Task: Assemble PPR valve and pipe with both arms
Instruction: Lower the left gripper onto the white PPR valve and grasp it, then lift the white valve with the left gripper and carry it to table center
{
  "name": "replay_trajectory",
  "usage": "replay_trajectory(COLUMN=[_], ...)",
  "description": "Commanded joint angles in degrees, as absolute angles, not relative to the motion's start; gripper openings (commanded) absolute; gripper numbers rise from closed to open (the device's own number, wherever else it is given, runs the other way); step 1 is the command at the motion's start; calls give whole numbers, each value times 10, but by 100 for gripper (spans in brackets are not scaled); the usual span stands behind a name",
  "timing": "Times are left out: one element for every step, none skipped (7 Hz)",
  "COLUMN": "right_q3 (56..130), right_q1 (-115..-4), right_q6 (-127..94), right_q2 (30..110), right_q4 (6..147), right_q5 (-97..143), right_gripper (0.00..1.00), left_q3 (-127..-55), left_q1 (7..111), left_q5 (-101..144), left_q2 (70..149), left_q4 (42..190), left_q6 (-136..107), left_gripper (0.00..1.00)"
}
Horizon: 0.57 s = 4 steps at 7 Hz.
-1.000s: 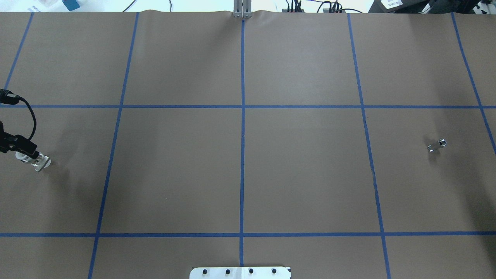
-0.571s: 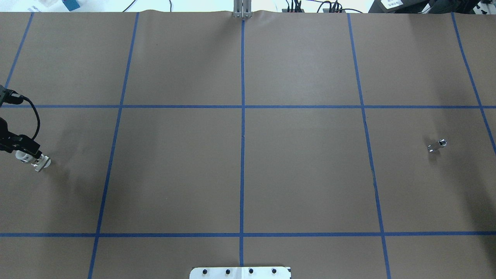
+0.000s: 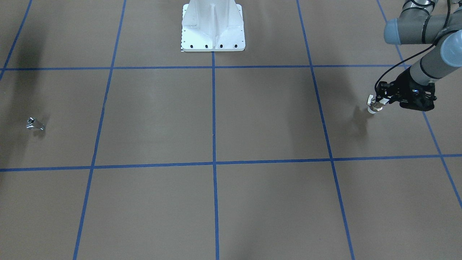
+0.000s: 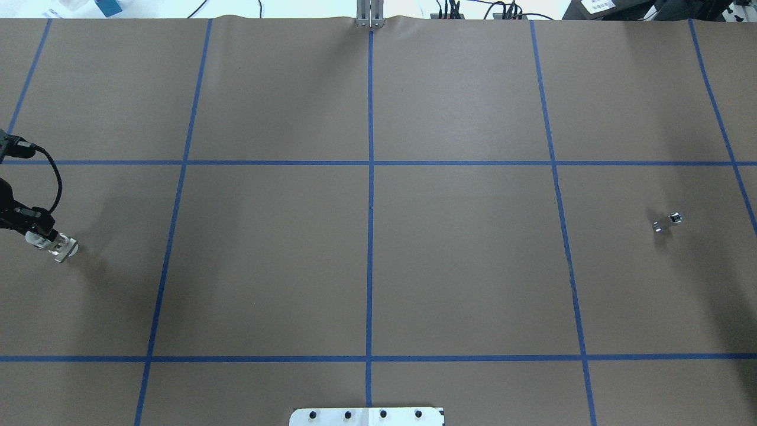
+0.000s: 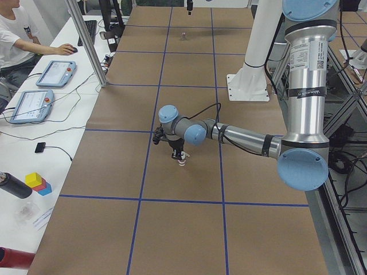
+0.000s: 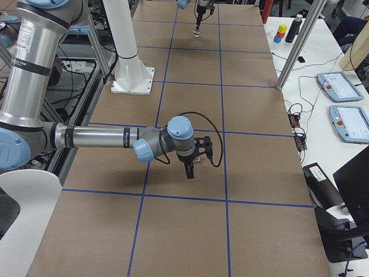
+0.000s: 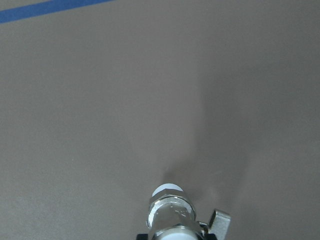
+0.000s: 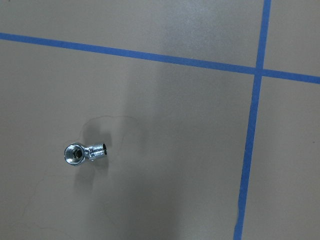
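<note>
Two items, well apart, one at each end of my tabletop (image 4: 366, 266).

Item 1: valve (image 3: 374, 107). It sits far out on my left side, in the middle row of the grid and close to the tabletop's left end. My left tool (image 3: 379, 102) is still closing on it. The long axis runs downward from the tool, with one white end toward the tabletop and the other up by the fingers. I cannot tell whether the lower end touches the surface. Its shadow falls a little apart from it. It looks short and stubby, with a silver metal middle, white plastic ends and a small handle sticking out sideways.

Item 2: pipe (image 4: 667, 222). It lies loose on my right side, also in the middle row, nearer the outer tape line than the inner. My right wrist camera looks down on it, its round open mouth facing up and the threaded stub lying flat. In the overhead view its long axis slants across the grid. It is bright chrome, elbow-shaped and smaller than the valve.

Room: a wide stretch of brown tabletop, crossed by blue tape lines (image 4: 370, 177), lies between the items. The white pedestal (image 3: 213, 25) stands at my edge, mid-width.

Right tool (image 6: 189, 172): hangs over the right side; apart or together, I cannot tell.
</note>
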State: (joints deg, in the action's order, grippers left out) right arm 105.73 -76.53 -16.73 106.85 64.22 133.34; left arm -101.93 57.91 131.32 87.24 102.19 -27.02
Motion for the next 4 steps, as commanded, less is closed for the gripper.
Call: replay_trajectory(right_q3=[1057,1056,1056,1057], right_q1=[-750,-746,-744,-744], right_q6=[-166,-168,-170,-171], right_q2=[1064,1059,1057,1057], right_q4=[637,637,636,635], right_q5=[1332,1327,1325,1325], right_gripper=[100,100,99,100], left_q3=[-1031,-1059,-1099,-1120], left_q1=[581,581,582,583], left_q5=[1317,1317,1316,1314], left_q2=[884,894,930,960], left_q4=[1013,966,872,818], left_q6=[-273,-273,-275,-280], left_gripper=[0,0,0,0])
